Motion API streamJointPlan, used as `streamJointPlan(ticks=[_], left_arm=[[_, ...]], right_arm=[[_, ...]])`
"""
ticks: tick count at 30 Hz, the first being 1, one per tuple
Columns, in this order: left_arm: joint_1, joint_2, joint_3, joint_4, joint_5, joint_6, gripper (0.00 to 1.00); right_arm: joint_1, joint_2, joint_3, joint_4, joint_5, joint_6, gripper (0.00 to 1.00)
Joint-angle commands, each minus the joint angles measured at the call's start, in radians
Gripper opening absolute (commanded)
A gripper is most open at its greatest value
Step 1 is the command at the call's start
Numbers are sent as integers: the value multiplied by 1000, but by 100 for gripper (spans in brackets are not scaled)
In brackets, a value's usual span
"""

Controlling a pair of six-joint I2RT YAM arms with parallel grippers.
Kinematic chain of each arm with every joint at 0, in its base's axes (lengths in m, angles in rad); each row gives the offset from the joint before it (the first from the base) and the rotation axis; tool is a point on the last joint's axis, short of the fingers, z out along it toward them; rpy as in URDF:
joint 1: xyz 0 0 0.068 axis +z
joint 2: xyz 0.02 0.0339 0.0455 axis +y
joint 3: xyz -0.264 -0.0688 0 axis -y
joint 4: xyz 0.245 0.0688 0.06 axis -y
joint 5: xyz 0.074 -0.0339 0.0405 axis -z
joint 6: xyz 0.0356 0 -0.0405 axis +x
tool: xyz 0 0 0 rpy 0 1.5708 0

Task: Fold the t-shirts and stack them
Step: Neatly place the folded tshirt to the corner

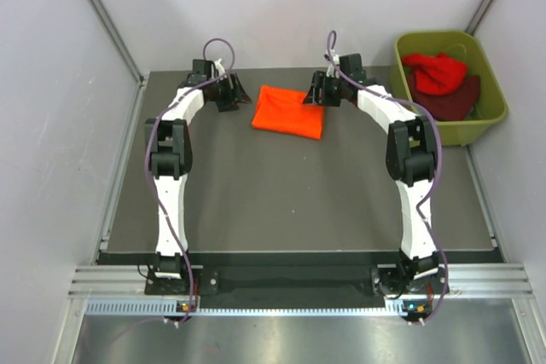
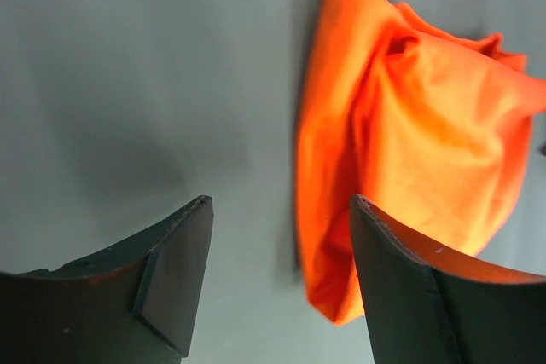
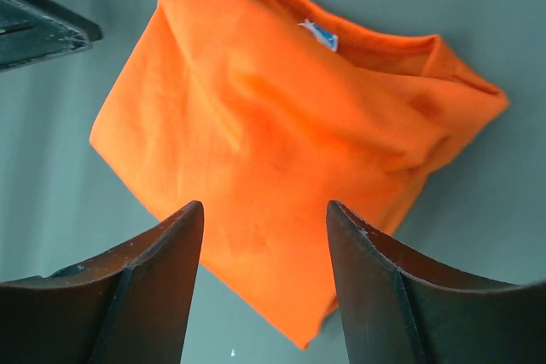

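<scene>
T-shirt (image 1: 288, 112), orange, on table (image 1: 281, 185) just beside left claw (image 2: 281, 199), under right claw (image 3: 264, 204), both with jaws apart

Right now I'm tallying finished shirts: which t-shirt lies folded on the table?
The orange t-shirt, lying flat on the table; the red t-shirt and maroon t-shirt are bunched in the green tub.

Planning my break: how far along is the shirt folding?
Done: the orange t-shirt lies folded on the table. In hand: nothing; the left gripper and right gripper stand open beside it. Left: the red t-shirt and maroon t-shirt wait crumpled in the green tub.
</scene>
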Motion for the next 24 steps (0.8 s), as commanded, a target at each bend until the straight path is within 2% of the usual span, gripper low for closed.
streamJointPlan(ticks=[1, 11, 17, 24], left_arm=[[-17, 38, -8, 71, 107, -45, 69], [-29, 107, 17, 116, 161, -93, 69], [-49, 153, 56, 137, 173, -107, 65], [-76, 184, 70, 154, 198, -128, 66]], right_arm=[[14, 16, 6, 17, -14, 3, 60], [17, 76, 5, 9, 10, -14, 60], [28, 76, -4, 9, 13, -20, 60], [31, 79, -4, 9, 18, -25, 60]])
